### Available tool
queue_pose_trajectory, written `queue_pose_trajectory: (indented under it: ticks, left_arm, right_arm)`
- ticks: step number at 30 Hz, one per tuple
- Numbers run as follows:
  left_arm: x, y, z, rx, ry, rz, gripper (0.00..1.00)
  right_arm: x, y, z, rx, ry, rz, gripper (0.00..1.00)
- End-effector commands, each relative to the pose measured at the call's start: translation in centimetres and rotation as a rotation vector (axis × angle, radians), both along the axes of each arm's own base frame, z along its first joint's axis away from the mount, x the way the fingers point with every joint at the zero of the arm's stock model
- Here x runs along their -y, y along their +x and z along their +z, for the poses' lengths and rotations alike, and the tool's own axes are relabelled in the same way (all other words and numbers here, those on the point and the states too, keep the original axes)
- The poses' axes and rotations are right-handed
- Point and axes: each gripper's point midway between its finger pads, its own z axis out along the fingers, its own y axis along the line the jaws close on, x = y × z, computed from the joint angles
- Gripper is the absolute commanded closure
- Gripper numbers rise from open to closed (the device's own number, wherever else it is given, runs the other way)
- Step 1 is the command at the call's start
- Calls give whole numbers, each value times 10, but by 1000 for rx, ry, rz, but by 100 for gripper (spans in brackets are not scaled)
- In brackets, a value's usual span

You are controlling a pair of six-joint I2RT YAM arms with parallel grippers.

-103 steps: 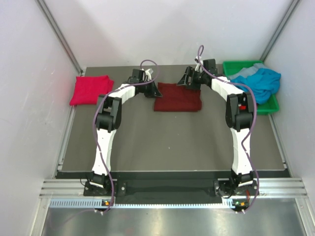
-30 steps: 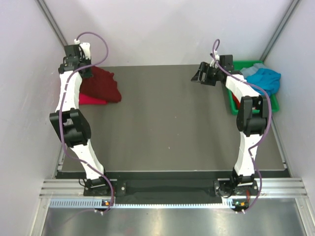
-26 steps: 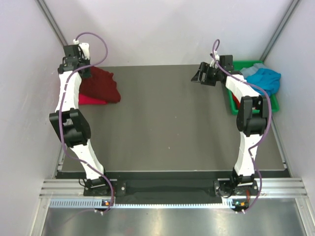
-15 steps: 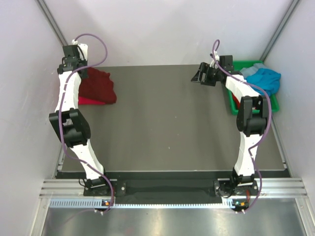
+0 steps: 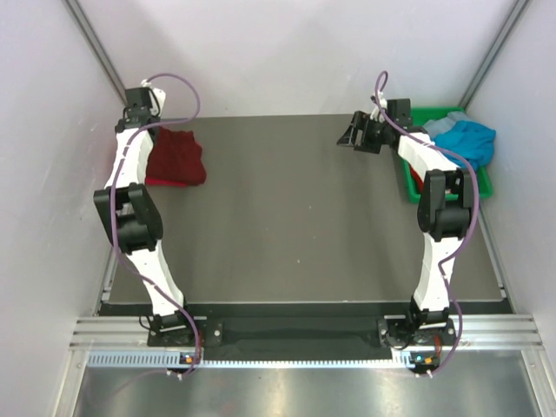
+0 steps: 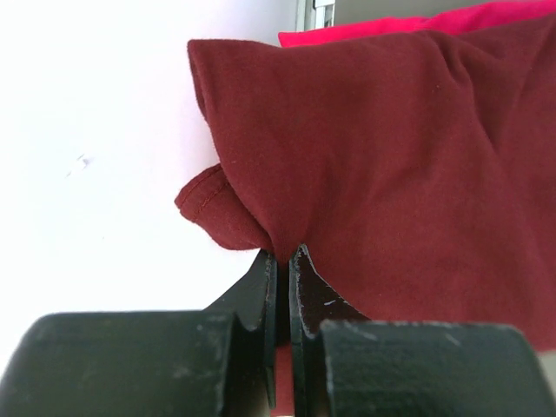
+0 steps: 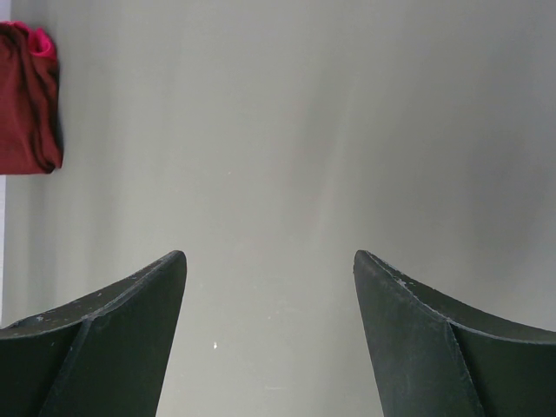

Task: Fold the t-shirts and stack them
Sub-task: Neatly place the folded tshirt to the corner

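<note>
Bright, even light falls from overhead, so shadows on the dark table (image 5: 304,226) are faint and soft. In the left wrist view the white wall (image 6: 95,130) is blown out to glare and the left gripper (image 6: 282,257), close to the lens, is sharp, as is the maroon t-shirt (image 6: 391,174).

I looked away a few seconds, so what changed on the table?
The left gripper carried the maroon shirt from mid-table to the far left corner, onto the red shirt, and stays shut on its edge. The right gripper, open, left the shirt and drew back toward the bin. The red shirt, blue shirt and bin stayed put.
</note>
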Motion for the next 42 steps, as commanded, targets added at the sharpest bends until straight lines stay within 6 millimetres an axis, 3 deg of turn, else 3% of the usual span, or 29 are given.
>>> queue_pose_trajectory:
  ticks: [1,9,18,27,29,30,32,33,34,36,38,42]
  left_arm:
    - [-15,21,4,46,91,28,100]
    - [-38,44,-18,29,195,79,100]
    - [-48,63,-30,35,245,93,100]
    - [-59,58,-63,-27,273,127,100]
    - [-60,55,-63,-26,275,143,100]
    - [-62,49,-60,-30,287,164,96]
    - [-64,43,-52,-4,292,201,57]
    - [-63,39,-46,2,290,213,46]
    - [-61,38,-43,12,272,218,29]
    - [-45,37,-18,53,251,198,18]
    - [-24,38,10,124,210,170,16]
    - [53,51,28,187,36,16,14]
  right_arm:
    - [2,4,40,111,14,4,22]
    - [3,1,41,119,3,7,22]
    - [4,-2,41,118,-5,6,22]
    - [3,-5,42,121,-13,10,21]
    - [3,-5,42,122,-18,10,21]
    - [4,-4,42,126,-23,8,21]
    - [4,-5,41,121,-23,8,21]
    - [5,-5,40,123,-27,7,21]
    - [5,-5,40,123,-27,7,21]
    - [5,-4,41,127,-30,5,21]
    - [5,-3,42,128,-30,4,21]
    - [7,-1,52,151,-44,6,21]
